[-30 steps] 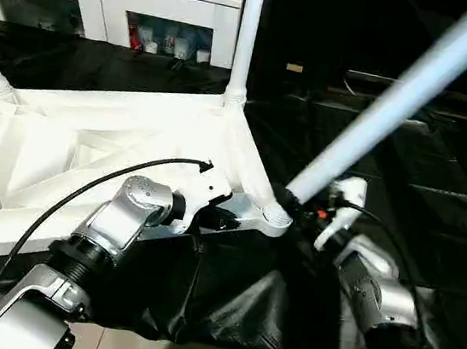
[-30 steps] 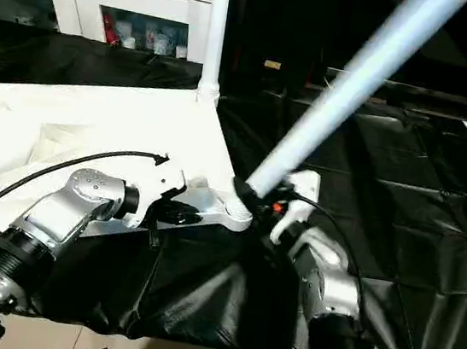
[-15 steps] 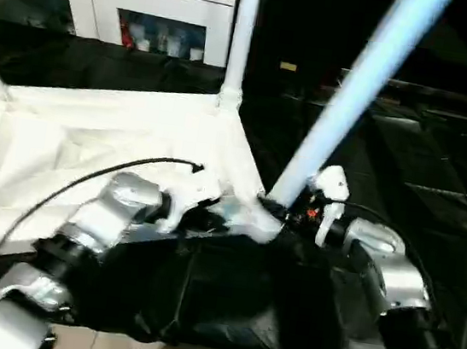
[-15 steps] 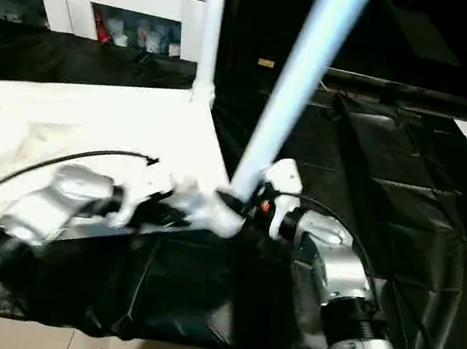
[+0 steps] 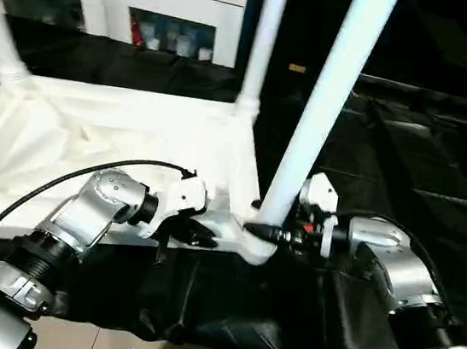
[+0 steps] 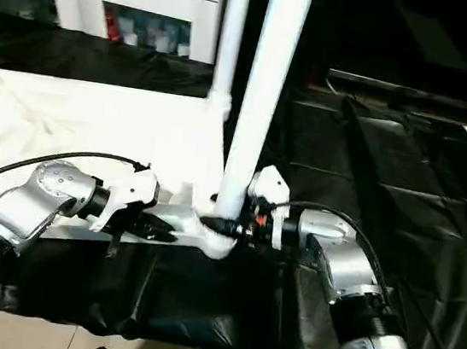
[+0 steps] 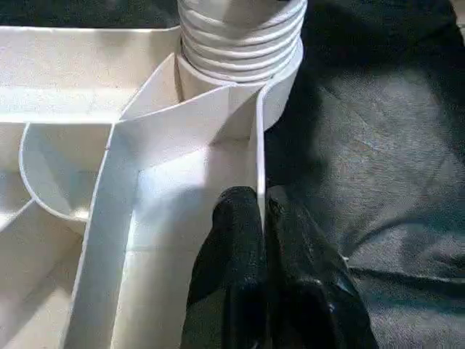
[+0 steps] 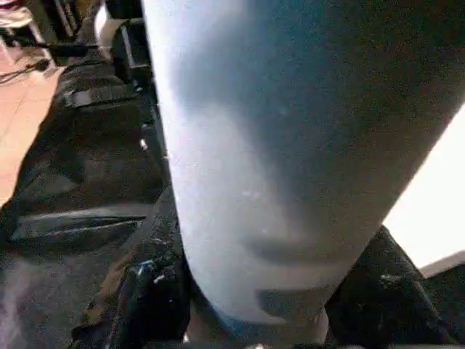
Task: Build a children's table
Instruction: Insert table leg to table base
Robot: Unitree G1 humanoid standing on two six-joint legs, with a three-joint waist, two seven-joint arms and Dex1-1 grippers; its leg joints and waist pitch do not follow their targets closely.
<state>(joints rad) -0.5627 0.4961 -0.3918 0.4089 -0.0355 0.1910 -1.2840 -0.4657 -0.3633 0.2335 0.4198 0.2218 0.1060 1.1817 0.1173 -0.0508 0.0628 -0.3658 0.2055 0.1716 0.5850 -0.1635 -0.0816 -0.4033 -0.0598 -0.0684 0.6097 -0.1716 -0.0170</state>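
A: Where's the children's table (image 5: 92, 134)?
B: Upside down on the black cloth (image 5: 407, 163), 3 legs up. The near leg (image 5: 324, 109) stands in the corner socket (image 5: 247, 238), between both claws.
A: Claws?
B: Right gripper (image 5: 282, 232), half open, clasps that leg's base; left gripper (image 7: 263, 240) pinches the rim wall beside it, nearly closed.
A: Next?
B: Probably seat it fully, keeping it upright.

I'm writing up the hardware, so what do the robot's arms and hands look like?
Both forearms are silver metal with ribbed black collars. The left hand and right hand each have a white housing and two black fingers. A black cable loops over the left arm; the right hand shows small red-orange parts and its own black cable.
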